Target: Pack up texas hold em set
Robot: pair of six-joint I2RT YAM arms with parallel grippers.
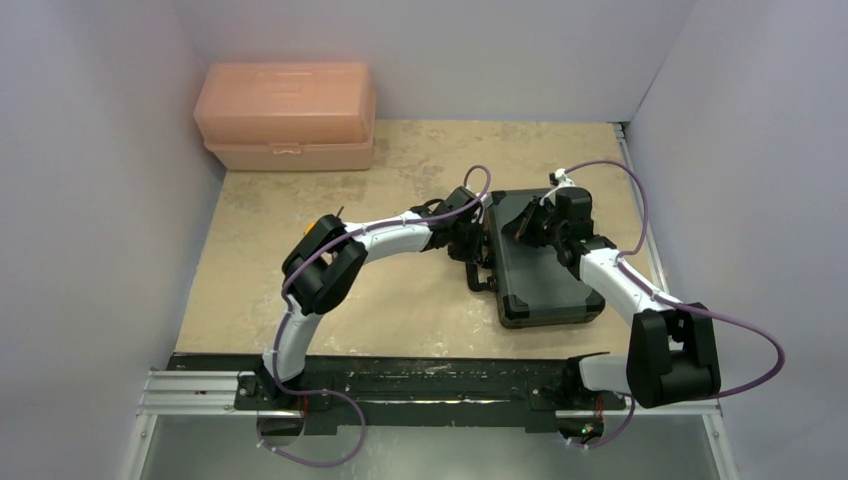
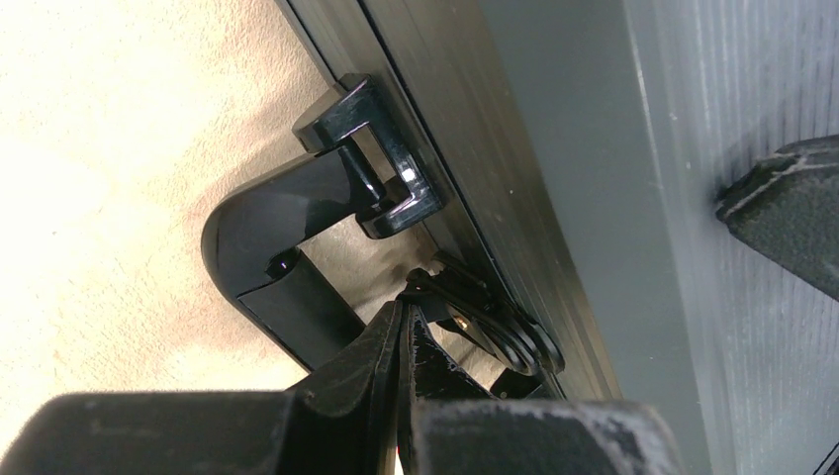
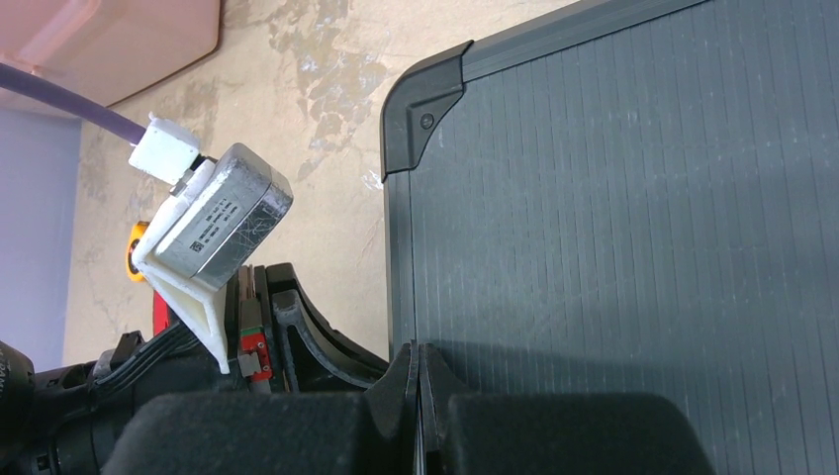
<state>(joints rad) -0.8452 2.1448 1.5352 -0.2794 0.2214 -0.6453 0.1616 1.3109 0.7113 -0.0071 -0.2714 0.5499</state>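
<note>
The black hard case [image 1: 540,275] lies shut and flat on the table's right half. Its handle [image 1: 483,275] faces left. My left gripper [image 1: 478,250] is shut, with its tips [image 2: 404,309] against a black latch [image 2: 485,322] on the case's side wall, just beside the handle [image 2: 272,223]. My right gripper [image 1: 530,228] is shut and empty, with its tips [image 3: 419,348] resting on the ribbed lid [image 3: 633,198] close to its left edge. Chips, card decks, discs and dice are out of view.
A peach plastic toolbox [image 1: 287,115] stands at the back left against the wall; its corner also shows in the right wrist view [image 3: 99,40]. The left arm's wrist camera [image 3: 213,228] sits close beside the case's left edge. White walls enclose the beige table [image 1: 300,260].
</note>
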